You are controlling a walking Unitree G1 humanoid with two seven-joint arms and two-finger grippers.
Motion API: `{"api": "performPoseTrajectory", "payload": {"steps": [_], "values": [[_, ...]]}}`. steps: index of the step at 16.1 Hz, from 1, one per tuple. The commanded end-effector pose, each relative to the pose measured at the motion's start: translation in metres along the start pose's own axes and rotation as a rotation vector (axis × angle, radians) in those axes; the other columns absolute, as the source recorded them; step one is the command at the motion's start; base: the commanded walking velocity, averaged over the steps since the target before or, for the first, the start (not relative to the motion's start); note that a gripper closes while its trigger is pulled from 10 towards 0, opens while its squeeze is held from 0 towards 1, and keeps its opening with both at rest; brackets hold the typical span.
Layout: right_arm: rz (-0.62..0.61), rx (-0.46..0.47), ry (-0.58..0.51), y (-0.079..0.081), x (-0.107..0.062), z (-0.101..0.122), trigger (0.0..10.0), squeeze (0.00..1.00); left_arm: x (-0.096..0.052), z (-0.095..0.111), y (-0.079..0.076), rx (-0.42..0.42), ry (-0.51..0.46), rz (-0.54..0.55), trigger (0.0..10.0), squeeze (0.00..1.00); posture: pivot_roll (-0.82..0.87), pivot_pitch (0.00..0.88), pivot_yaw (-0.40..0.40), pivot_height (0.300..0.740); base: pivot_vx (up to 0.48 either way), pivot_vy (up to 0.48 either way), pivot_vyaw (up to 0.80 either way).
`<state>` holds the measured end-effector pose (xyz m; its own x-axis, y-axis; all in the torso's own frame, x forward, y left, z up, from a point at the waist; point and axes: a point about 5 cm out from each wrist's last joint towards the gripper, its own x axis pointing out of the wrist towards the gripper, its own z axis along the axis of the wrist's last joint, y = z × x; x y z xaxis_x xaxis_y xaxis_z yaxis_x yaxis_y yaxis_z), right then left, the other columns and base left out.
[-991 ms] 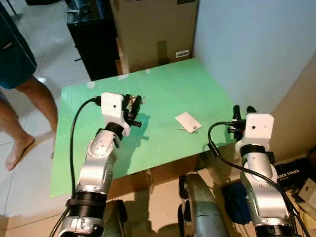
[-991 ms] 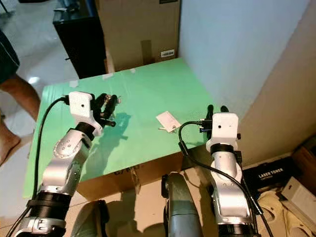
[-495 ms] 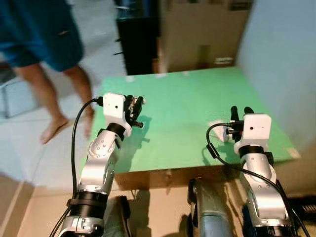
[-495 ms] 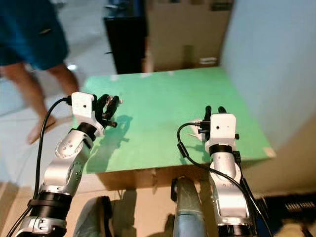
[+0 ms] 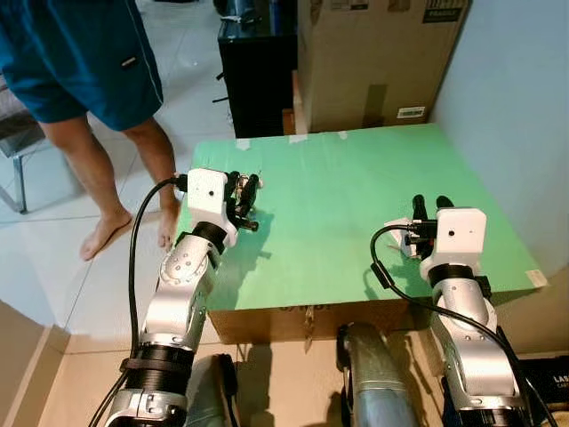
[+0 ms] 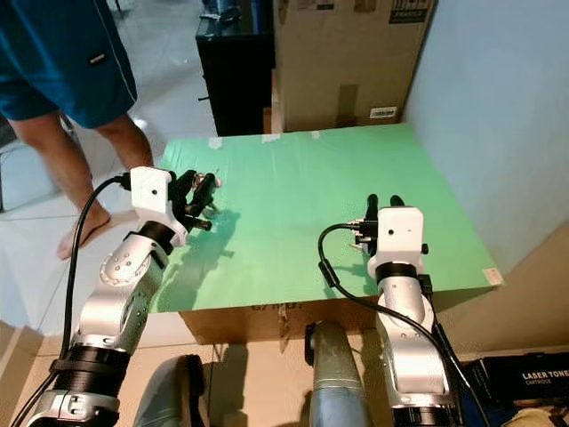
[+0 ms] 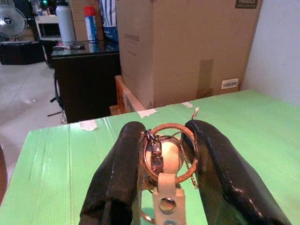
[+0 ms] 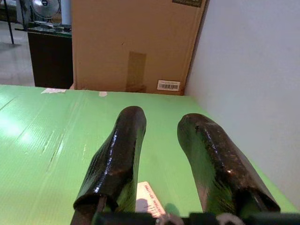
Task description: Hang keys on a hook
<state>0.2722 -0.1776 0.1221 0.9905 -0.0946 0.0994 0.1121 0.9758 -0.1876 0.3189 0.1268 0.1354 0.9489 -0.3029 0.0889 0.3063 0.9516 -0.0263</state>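
Keys partly hidden between left gripper's jaws.

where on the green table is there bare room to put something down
The middle of the green table is bare, between the left gripper, shut on the key ring, and the right gripper, up to the cardboard box. It is taken only by the right gripper, where a white card lies.
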Motion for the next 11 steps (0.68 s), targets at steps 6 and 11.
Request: {"api": "performPoseTrajectory", "payload": {"steps": [6, 11], "values": [[0.020, 0.007, -0.019, -0.0004, 0.0028, 0.0027, 10.0, 0.00, 0.0020, -0.0007, -0.0021, 0.007, -0.006, 0.002, 0.0, 0.00, -0.22, 0.033, 0.049, 0.685, 0.000, 0.000, 0.00], [0.025, 0.005, -0.010, 0.0001, 0.0019, 0.0005, 10.0, 0.00, 0.0018, -0.0016, -0.0026, 0.012, -0.007, 0.004, 0.0, 0.00, -0.22, 0.035, 0.048, 0.735, 0.000, 0.000, 0.00]]}}
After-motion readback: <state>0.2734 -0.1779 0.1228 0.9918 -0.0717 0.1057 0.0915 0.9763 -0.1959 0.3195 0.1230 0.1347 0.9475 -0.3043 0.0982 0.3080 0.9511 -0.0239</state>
